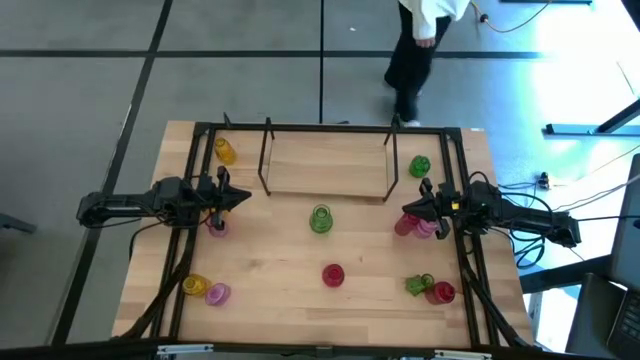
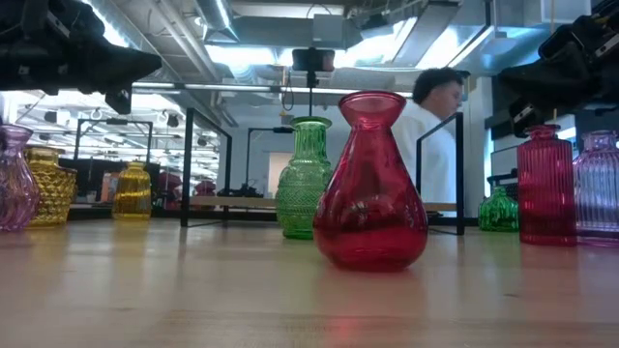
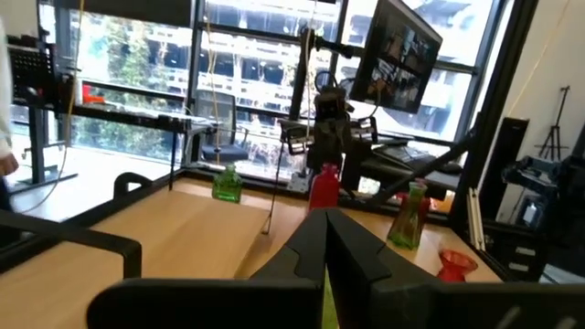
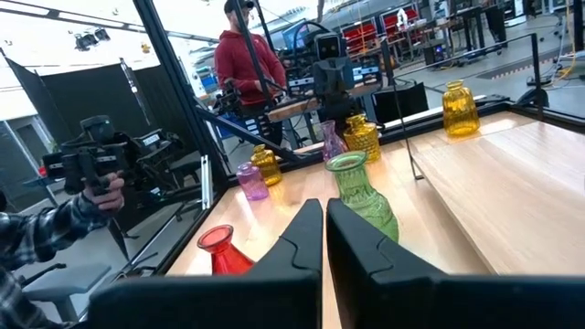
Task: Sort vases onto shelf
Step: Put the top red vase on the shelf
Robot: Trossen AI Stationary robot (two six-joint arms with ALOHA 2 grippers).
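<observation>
The red vase [image 2: 369, 182] is standing nearest the low camera, with a green vase [image 2: 305, 179] just behind it. The shelf [image 1: 325, 163] is sitting bare at the far edge. The left gripper [image 1: 238, 198] and right gripper [image 1: 410, 210] are hovering clenched and empty at either side, so sorting is judged not yet begun. The next move calls for opening 1 gripper over a neck. Counted from above: 3 yellow, 3 green, 3 red, roughly 3 pink.
</observation>
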